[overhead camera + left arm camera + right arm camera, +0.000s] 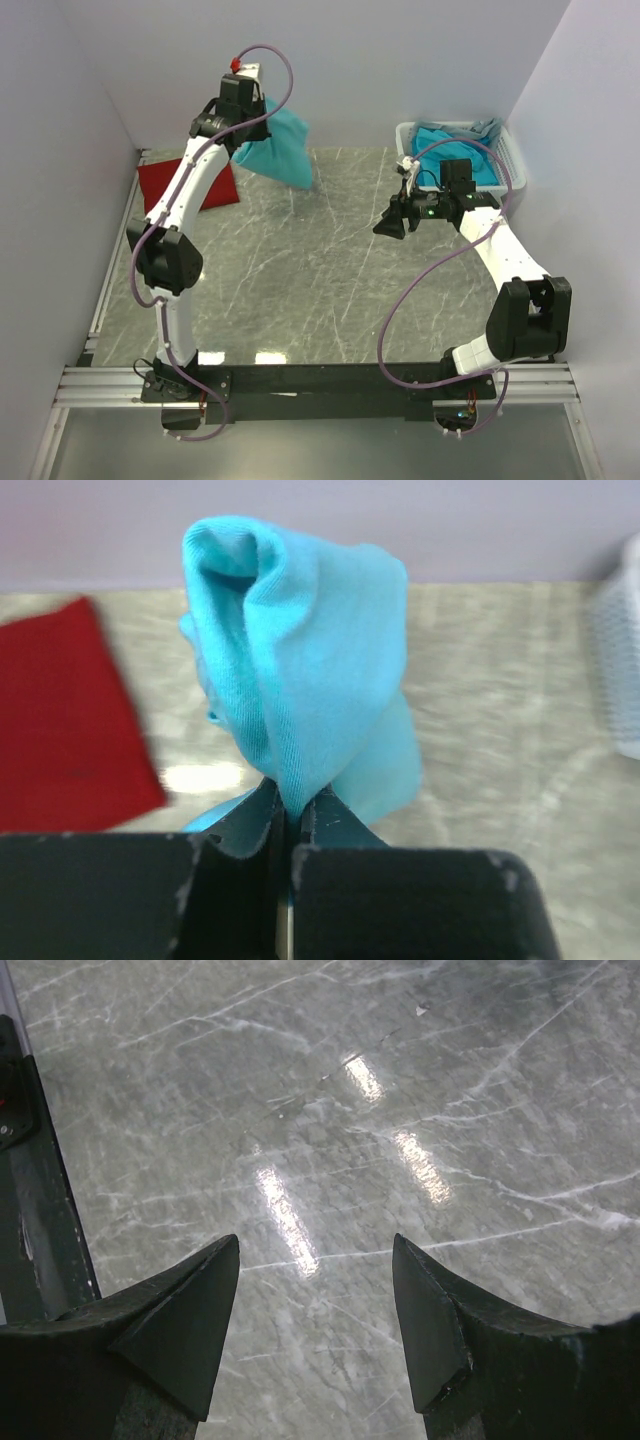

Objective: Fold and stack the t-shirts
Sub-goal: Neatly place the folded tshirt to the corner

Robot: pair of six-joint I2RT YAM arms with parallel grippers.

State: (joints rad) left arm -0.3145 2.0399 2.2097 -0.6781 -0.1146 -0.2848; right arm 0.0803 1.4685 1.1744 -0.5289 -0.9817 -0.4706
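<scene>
The left hand (285, 825), clamped on a turquoise t-shirt (300, 680), held it hanging over the far-left table (320, 270) (a red folded t-shirt (165, 185) lay just left), while the far-right basket (515, 160) held more turquoise shirts (450, 150) and the right hand (315, 1250) stood with fingers apart.

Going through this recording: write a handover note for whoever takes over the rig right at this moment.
The left gripper: jaws shut on a turquoise t-shirt, held up bunched at the far side, left of centre.
The right gripper: jaws open, empty, over bare table.
The red t-shirt lies folded flat at the far left. More turquoise cloth sits in the white basket, far right.
Done: red shirt folded.
Left: spread and fold the held shirt, stack it on the red one, then likely deal with the basket's contents.
</scene>
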